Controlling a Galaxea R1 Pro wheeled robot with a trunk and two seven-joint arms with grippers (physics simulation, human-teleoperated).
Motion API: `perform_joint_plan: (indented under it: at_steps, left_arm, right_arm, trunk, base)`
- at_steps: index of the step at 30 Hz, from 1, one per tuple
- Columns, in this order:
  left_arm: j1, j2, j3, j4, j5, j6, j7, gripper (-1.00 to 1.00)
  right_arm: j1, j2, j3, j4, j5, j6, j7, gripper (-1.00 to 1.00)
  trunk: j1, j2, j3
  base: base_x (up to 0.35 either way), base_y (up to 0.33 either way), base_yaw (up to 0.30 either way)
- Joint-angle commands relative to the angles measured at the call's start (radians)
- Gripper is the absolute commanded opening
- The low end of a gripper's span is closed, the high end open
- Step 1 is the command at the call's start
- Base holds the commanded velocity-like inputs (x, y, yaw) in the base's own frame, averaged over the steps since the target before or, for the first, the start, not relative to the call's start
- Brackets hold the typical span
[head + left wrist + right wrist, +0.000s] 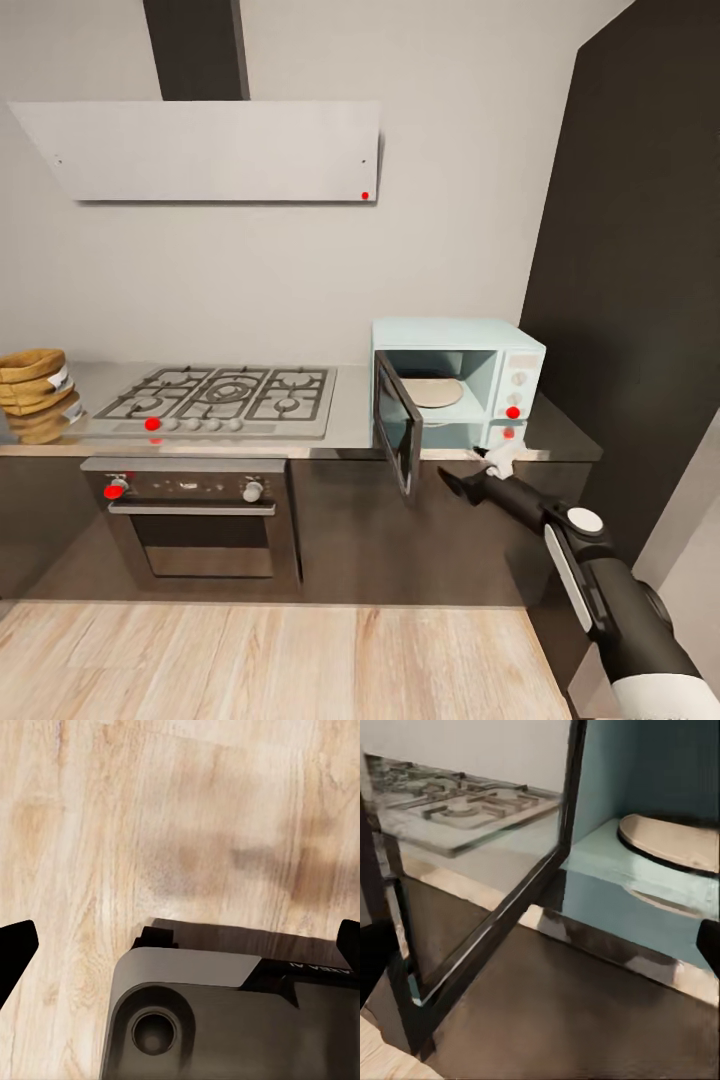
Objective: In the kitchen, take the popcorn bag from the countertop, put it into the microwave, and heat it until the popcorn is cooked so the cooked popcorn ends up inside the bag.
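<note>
At the worktop's [350,425] right end, the microwave [458,385] stands open and empty; popcorn bags [35,395] wait far left, ungrasped. Right fingers [478,478] spread wide, empty; left fingers [16,949] likewise.

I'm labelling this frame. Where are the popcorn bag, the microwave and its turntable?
popcorn bag [38,395]: head view, its wrinkled side
microwave [450,333]: head view, its top
turntable [679,844]: right wrist view, plate surface
</note>
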Motion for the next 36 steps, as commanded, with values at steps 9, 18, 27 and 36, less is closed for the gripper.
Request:
perform_joint_plan:
  at_steps: [9,18,27,36]
  left_arm:
    - [-0.001,0.0,0.004,0.001,-0.001,-0.003,0.001,1.0]
    - [-0.001,0.0,0.004,0.001,-0.001,-0.003,0.001,1.0]
    - [-0.001,0.0,0.004,0.001,-0.001,-0.003,0.001,1.0]
    - [-0.001,0.0,0.004,0.001,-0.001,-0.003,0.001,1.0]
  right_arm:
    - [-0.002,0.004,-0.014,0.017,-0.006,0.005,-0.142,1.0]
    - [-0.05,0.017,-0.006,0.108,-0.007,0.004,-0.164,1.0]
    - [-0.053,0.027,0.027,0.084,0.0,0.099,-0.165,1.0]
    - [-0.033,0.028,0.033,-0.007,-0.009,0.1,-0.151,1.0]
  trunk:
    - [0.0,-0.001,-0.001]
    - [0.0,-0.001,-0.001]
    - [0.0,-0.001,-0.001]
    - [0.0,-0.001,-0.002]
  base:
    - [0.0,0.0,0.0]
    - [0.098,0.078,0.0]
    - [0.052,0.044,0.0]
    - [0.0,0.0,0.026]
